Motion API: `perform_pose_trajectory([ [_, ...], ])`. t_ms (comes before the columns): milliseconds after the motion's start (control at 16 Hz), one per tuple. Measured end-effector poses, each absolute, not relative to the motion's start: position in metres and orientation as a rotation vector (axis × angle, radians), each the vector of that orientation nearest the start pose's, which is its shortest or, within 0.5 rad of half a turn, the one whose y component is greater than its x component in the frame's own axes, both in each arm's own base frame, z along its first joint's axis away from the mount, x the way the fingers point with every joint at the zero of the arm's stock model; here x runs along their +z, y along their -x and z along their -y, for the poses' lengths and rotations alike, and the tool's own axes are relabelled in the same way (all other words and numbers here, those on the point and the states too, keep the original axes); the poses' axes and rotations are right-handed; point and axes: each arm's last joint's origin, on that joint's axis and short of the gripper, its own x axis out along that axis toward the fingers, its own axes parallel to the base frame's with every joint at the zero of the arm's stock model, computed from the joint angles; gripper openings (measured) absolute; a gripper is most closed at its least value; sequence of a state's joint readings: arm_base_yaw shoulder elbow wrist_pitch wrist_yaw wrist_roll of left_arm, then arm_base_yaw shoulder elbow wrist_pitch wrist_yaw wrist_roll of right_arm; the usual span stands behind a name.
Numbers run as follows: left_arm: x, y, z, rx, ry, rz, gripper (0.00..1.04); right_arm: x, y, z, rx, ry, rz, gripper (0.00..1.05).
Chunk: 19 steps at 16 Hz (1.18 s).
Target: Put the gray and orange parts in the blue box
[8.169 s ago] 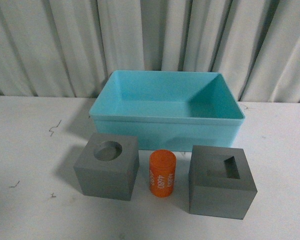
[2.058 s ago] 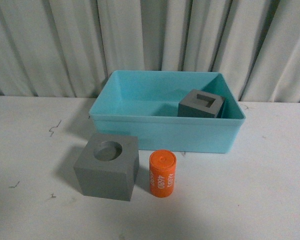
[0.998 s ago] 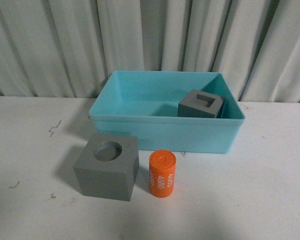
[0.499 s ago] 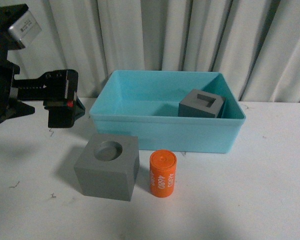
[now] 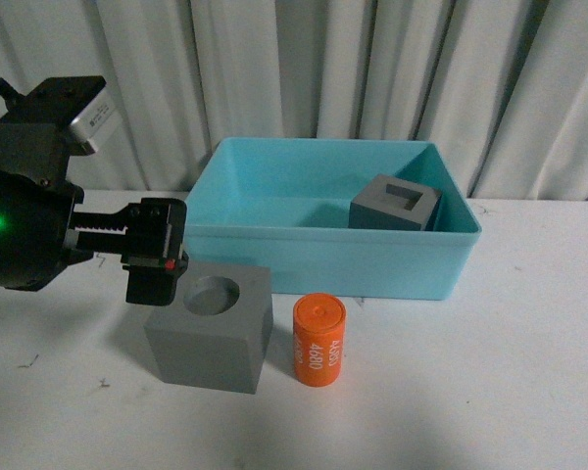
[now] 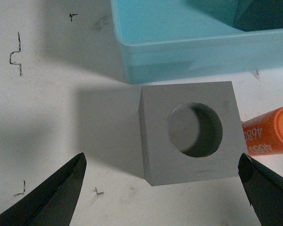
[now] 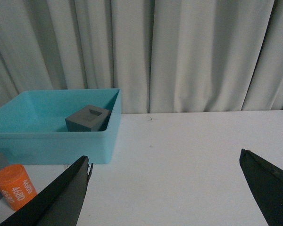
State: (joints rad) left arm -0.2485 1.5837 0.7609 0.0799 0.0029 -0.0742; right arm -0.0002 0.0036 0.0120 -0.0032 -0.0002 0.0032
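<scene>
Left pincer (image 5: 157,262) hangs beside the round-recess cube (image 5: 208,328), spread wide and gripping nothing. The wrist view shows 2 dark fingers (image 6: 52,197) framing the cube from above, with room on both sides. The right pincer (image 7: 165,157) is also spread and empty, held well above the right side of the counter (image 5: 529,372) and looking across at the blue box (image 5: 372,262).

By my count 1 of 3 parts is home. The square-recess cube (image 5: 395,204) sits inside the box, close to its right wall. The box itself stands mid-counter toward the back edge. The round-recess cube waits just in front of the box's left front corner, and the orange cylinder (image 5: 318,341) stands upright just beside that cube's right face, nearer the counter's front edge than the box.

So this looks like the approach to the 2nd cube. To do it well:

- Centre the pincer over the recess, square the fingers to 2 opposite flat faces, and drop well below the top edge before closing.
- Watch the cylinder side — the gap there looks slim, and a finger sliding down could tip or roll the cylinder.
- Gripping the front and back faces might avoid that, though the box wall is close behind.
- Lift straight up and clear the rim, then release over the bare left half of the box — well apart from the cube already inside.
</scene>
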Motion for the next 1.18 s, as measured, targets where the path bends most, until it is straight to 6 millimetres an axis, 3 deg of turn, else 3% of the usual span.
perform_pose_trajectory([
  [249,0.148,-0.304,0.082,-0.212,-0.038,-0.782,0.98,0.167,-0.097,0.0,0.0,-0.003,0.005,0.98],
  [1185,0.13,-0.331,0.1,-0.225,-0.06,-0.798,0.98,0.167,-0.097,0.0,0.0,-0.003,0.005,0.98],
])
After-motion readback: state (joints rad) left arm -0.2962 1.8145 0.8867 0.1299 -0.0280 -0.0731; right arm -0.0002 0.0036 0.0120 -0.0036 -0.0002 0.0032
